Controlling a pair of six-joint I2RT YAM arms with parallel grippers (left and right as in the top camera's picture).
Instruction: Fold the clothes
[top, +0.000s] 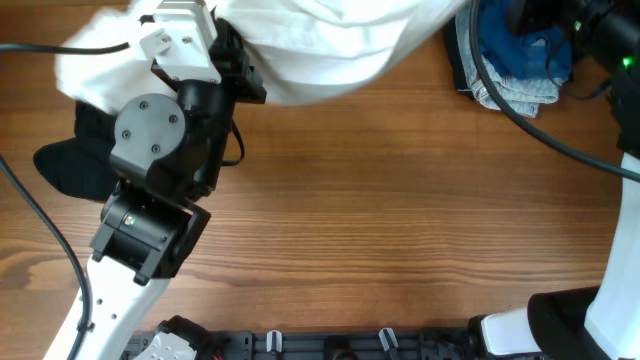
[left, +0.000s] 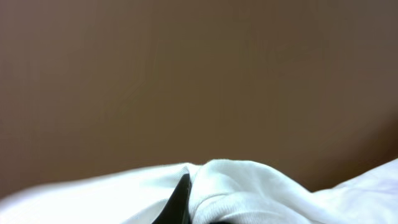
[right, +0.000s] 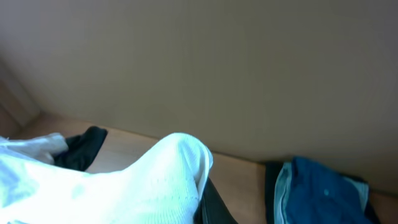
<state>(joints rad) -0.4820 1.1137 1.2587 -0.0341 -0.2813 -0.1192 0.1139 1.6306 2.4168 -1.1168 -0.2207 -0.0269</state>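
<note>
**Desk:** Walk me across, left to right.

**Me:** Farthest from the blue pile (top: 520, 50) a black garment (top: 70, 160) lies limp and matt on the wooden table (top: 400, 200). Next toward the pile is my left gripper (left: 186, 202). A thick, soft fold of the white garment (top: 320, 50) is bunched against its one visible dark finger, so I read it as clenched on that cloth.

**Desk:** How does the white one lie?

**Me:** Its long axis points straight at the blue pile. It looks raised, and it drapes in smooth, rounded folds of fine knit. My left arm has the end away from the pile, and my right arm is nearer the end just beside it.

**Desk:** And the right gripper (right: 208, 199)?

**Me:** White cloth humps over it, and it's grasping the cloth.

**Desk:** What about the crumpled blue pile?

**Me:** It's untouched. I'd bring both ends down level.
</note>
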